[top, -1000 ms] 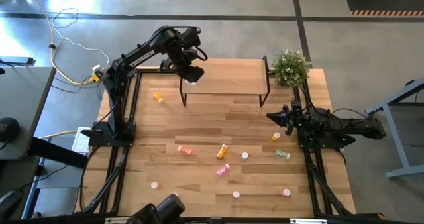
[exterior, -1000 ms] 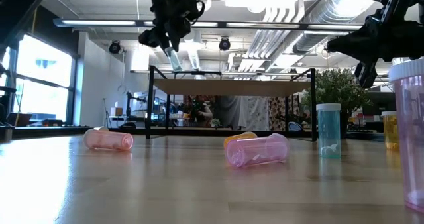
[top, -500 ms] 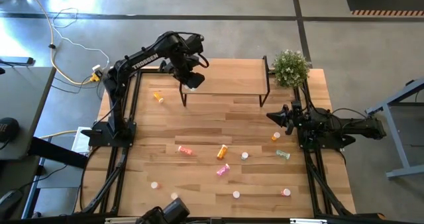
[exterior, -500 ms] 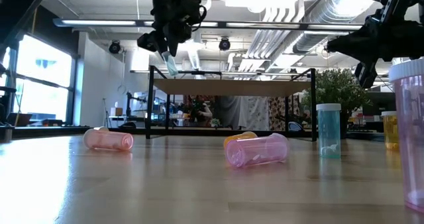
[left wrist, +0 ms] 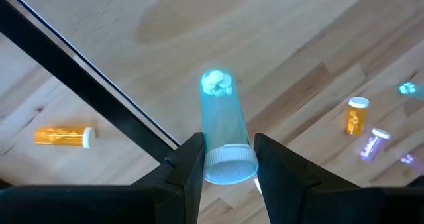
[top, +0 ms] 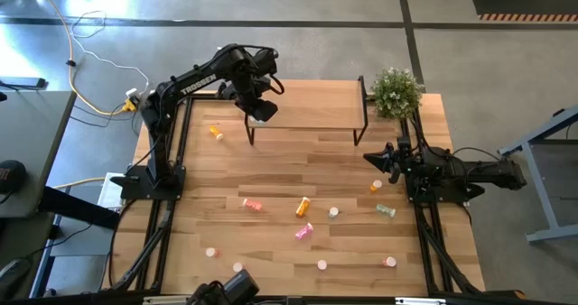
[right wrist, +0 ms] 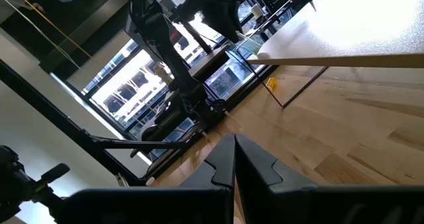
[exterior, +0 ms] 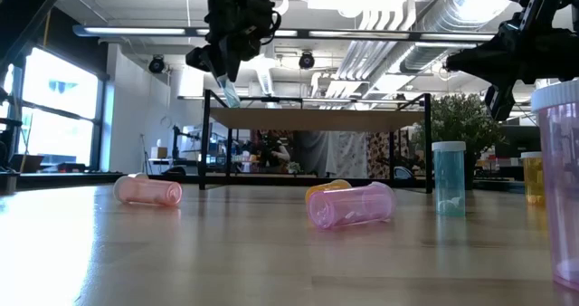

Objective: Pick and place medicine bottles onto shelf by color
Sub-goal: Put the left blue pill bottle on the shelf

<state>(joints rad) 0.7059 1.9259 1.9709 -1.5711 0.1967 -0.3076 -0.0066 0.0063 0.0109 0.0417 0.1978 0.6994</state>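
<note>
1. My left arm reaches out over the bench [top: 271, 170] to the left end of the shelf [top: 312, 106], with my left fingers [top: 259, 112] hanging just above the shelf's near left corner.
2. Those fingers are narrowed on a teal bottle [left wrist: 222, 124], pinching it near its white cap; the bottle's other end points away from me and down, tilted.
3. From the bench-level view the same bottle [exterior: 226, 90] hangs tilted just above the shelf board, and I cannot tell whether it touches the wood.
4. My right arm waits at the right side of the bench, its right fingers [top: 372, 158] pressed together with nothing between them.
5. The other bottles lie scattered on the bench: an orange one [top: 215, 132] left of the shelf, a pink one [exterior: 351, 205] lying on its side, and a teal one [exterior: 448, 177] standing upright.
6. At the right edge of the bench-level view a large pink bottle [exterior: 559, 179] is cut off by the frame.
7. The plant [top: 396, 90] stands by the shelf's right end.
</note>
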